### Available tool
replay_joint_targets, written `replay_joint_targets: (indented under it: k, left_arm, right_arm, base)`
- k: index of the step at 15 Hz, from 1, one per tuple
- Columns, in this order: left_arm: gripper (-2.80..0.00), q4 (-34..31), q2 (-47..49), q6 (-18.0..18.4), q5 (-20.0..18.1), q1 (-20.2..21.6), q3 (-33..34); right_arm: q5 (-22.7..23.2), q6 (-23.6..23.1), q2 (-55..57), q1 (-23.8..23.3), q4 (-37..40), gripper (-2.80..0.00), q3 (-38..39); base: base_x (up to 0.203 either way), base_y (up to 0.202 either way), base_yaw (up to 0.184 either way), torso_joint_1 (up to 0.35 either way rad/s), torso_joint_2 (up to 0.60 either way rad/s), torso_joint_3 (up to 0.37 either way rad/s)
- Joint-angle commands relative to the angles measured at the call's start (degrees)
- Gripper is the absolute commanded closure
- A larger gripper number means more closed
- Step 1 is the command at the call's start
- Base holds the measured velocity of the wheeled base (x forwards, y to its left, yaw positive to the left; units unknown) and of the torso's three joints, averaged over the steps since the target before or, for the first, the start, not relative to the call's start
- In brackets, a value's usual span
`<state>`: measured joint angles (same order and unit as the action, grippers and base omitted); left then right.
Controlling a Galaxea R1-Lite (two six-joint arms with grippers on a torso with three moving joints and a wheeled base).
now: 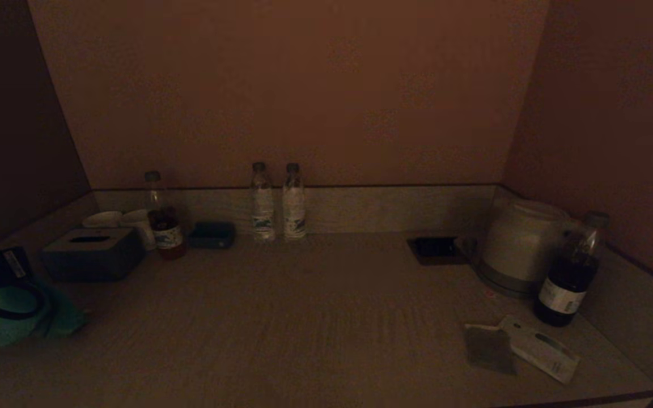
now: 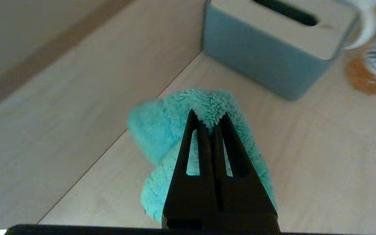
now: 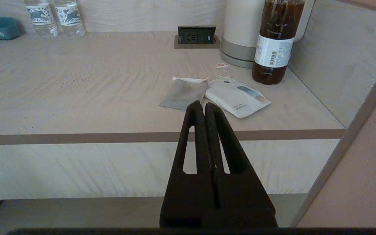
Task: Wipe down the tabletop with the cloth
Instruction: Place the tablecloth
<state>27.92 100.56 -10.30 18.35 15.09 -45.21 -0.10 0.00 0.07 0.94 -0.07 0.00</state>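
My left gripper point(image 2: 209, 118) is shut on a fluffy turquoise cloth point(image 2: 175, 130) and holds it at the tabletop's near left corner, just in front of a grey tissue box point(image 2: 269, 49). In the head view the cloth point(image 1: 26, 317) hangs below the left gripper at the far left edge of the tabletop point(image 1: 304, 317). My right gripper point(image 3: 203, 105) is shut and empty, held off the table's front edge on the right; it does not show in the head view.
Tissue box point(image 1: 93, 253), two cups point(image 1: 119, 221), a tea bottle point(image 1: 163, 218) and a teal tray point(image 1: 212, 234) stand back left. Two water bottles point(image 1: 277, 202) stand at the back wall. Socket point(image 1: 434, 247), kettle point(image 1: 522, 243), dark bottle point(image 1: 570, 272) and packets point(image 1: 522, 347) lie right.
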Motion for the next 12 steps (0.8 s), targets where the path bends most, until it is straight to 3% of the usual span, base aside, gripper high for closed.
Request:
replay_joint_targets:
  k: [1, 3, 4, 12]
  left_arm:
    - [0.00, 0.19, 2.64, -0.23, 0.07, 0.56, -0.59]
    - [0.00, -0.19, 4.58, -0.50, 0.15, 1.43, -1.30]
    - [-2.80, -0.56, 5.32, -0.82, 0.20, 1.91, -1.68]
    - [-2.80, -5.49, 4.46, -4.97, 0.21, 2.54, -4.63]
  right_arm:
    - [0.01, 0.00, 0.01, 0.03, -0.01, 0.00, 0.00]
    - [0.01, 0.00, 0.01, 0.03, -0.01, 0.00, 0.00]
    - [0.01, 0.00, 0.01, 0.03, -0.01, 0.00, 0.00]
    - [0.01, 0.00, 0.01, 0.03, -0.01, 0.00, 0.00]
  base:
    - [0.000, 0.000, 0.000, 0.000, 0.00, 0.000]
    - [0.000, 0.000, 0.000, 0.000, 0.00, 0.000]
    - [0.000, 0.000, 0.000, 0.000, 0.00, 0.000]
    - [0.000, 0.000, 0.000, 0.000, 0.00, 0.000]
